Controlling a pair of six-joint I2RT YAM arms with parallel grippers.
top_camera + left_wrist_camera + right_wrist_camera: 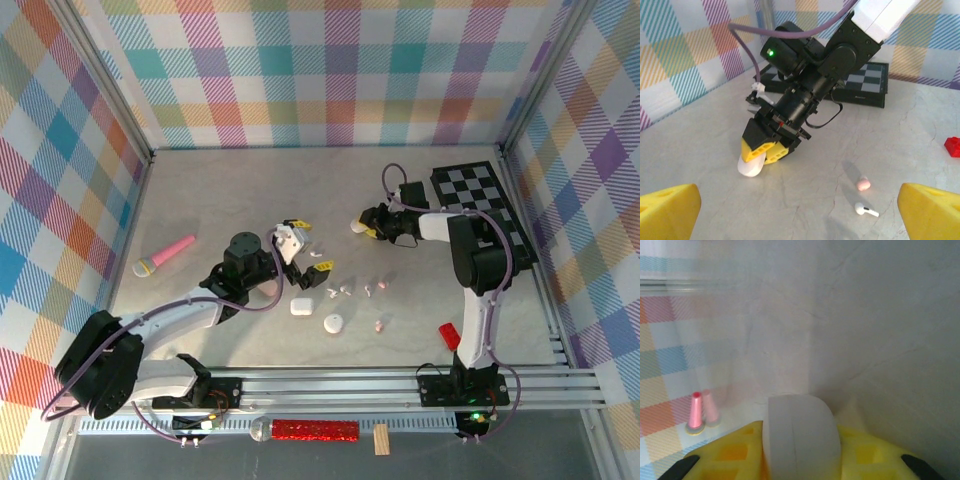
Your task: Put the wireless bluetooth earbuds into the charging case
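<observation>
Earbuds (346, 291), white and pale pink, lie scattered on the table (200, 190) just below mid-frame in the top view, well apart from the right gripper. Right gripper (361, 228), right of centre, is clamped on a white case (354, 227). Its wrist view shows that case (797, 435) pinched between yellow fingers (730, 452) at the bottom of the frame. Left gripper (298, 247), left of centre, holds nothing, its jaws spread wide. Its wrist view has the yellow fingertips (667, 210) at the two lower corners. Between them, toward the lower right, a pink bud (863, 184) and a white bud (866, 210) lie near each other. At centre left of the same view the right gripper (759, 157) tilts downward with the case (751, 167) touching the table. Two spare cases (301, 307), both white, sit just below the left gripper in the top view. A red block (449, 335) lies at lower right, a chessboard (485, 205) at upper right, and a pink microphone (165, 255) at left.
</observation>
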